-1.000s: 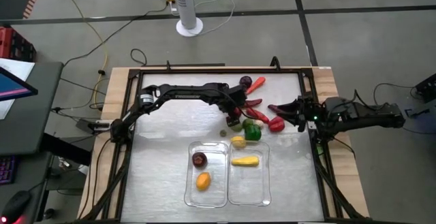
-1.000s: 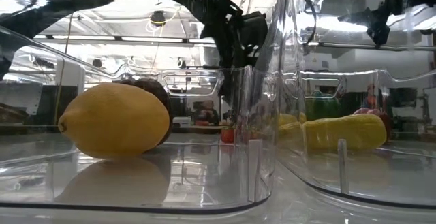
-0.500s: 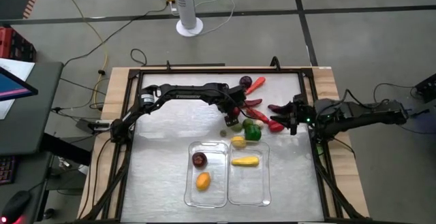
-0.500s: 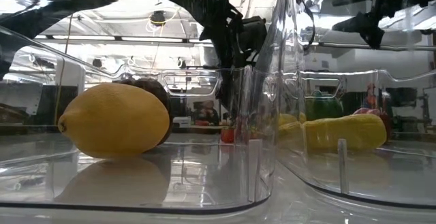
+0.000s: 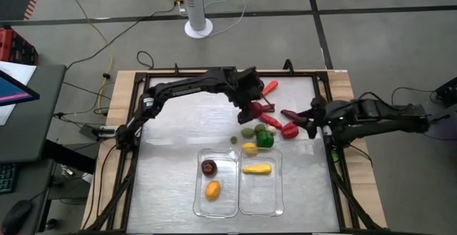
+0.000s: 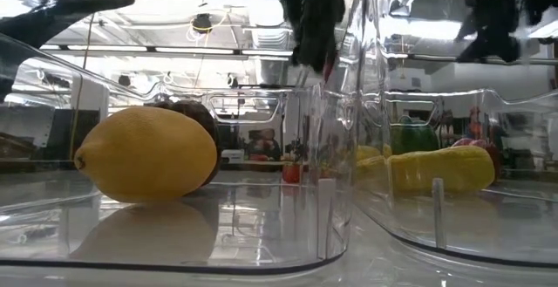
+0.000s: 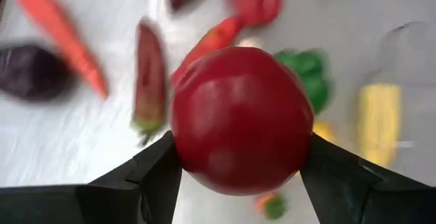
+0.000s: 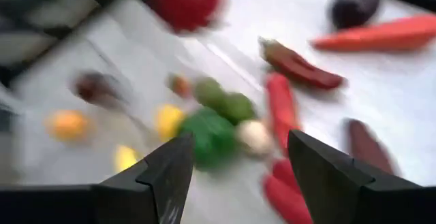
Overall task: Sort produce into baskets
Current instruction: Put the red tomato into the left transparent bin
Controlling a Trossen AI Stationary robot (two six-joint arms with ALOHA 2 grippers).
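High view: left gripper [image 5: 255,108] just above frame centre, clamped on a red round fruit [image 5: 255,108], lifted over the loose pile. Right gripper [image 5: 311,118] at centre right, beside a red pepper [image 5: 289,129] and a dark red chilli [image 5: 292,113]; nothing held, fingers apart going by its wrist camera. Two clear tubs side by side at lower centre: left tub [image 5: 198,205] with a dark purple round piece [image 5: 208,167] and an orange-yellow one [image 5: 213,189]; right tub [image 5: 278,201] with a yellow corn cob [image 5: 256,168]. Loose above the tubs: green pepper [image 5: 265,139], a pale green piece [image 5: 248,131], a small yellow piece [image 5: 249,148], a carrot [image 5: 268,88].

Low view: yellow-orange fruit large at left inside the near tub, corn cob at right behind the other tub's wall; dark arm parts along the top edge.

Left wrist view: red round fruit filling the centre, pinched between both fingers [image 7: 146,176]; table with chillies, carrot, corn below.

Right wrist view: fingers [image 8: 167,173] spread wide and empty, pile blurred beyond.

Progress, judged: three pieces binned, one in hand, most of the pile unsorted, so under halfway.
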